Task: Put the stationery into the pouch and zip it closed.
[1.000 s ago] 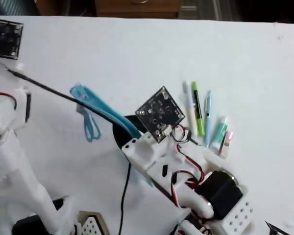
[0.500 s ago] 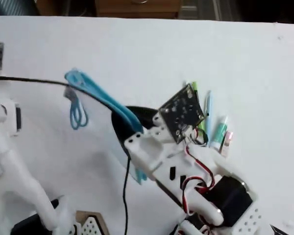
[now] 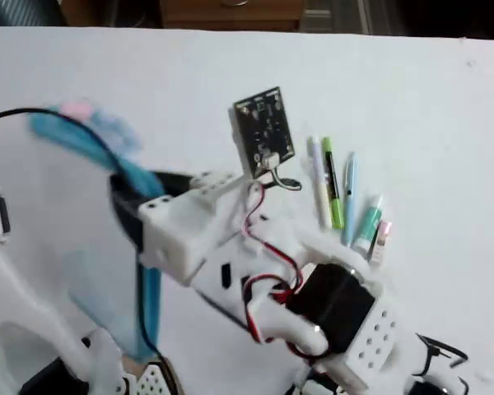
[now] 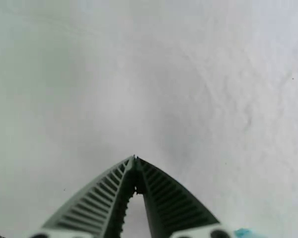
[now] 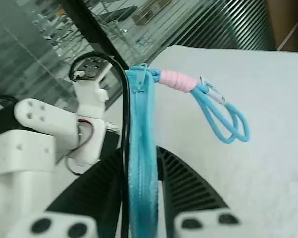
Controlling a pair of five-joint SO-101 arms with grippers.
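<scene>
While the row of stationery (image 3: 337,193) lies on the desk (image 3: 412,107) just as it did a second ago, we see that the right gripper (image 5: 140,151) has swung away from it and carried the pouch (image 5: 141,163) along. The gripper is pinching the blue pouch by its edge, the fabric running between the jaws. The zip end, with a pink piece (image 5: 175,78) and a looped cord (image 5: 223,116), sticks out beyond the fingertips, clear of the desk. A second ago the gripper's dark fingers sat close to the pens; now the pouch trails out ahead of the gripper on the side away from them, and the pens are left well apart behind the wrist. The left gripper (image 4: 135,159) is pressed together on nothing, with bare desk ahead of its tips. We judge that no item has gone in yet. The pouch is being repositioned, and it must settle with its mouth reachable before any pen is fetched.
</scene>
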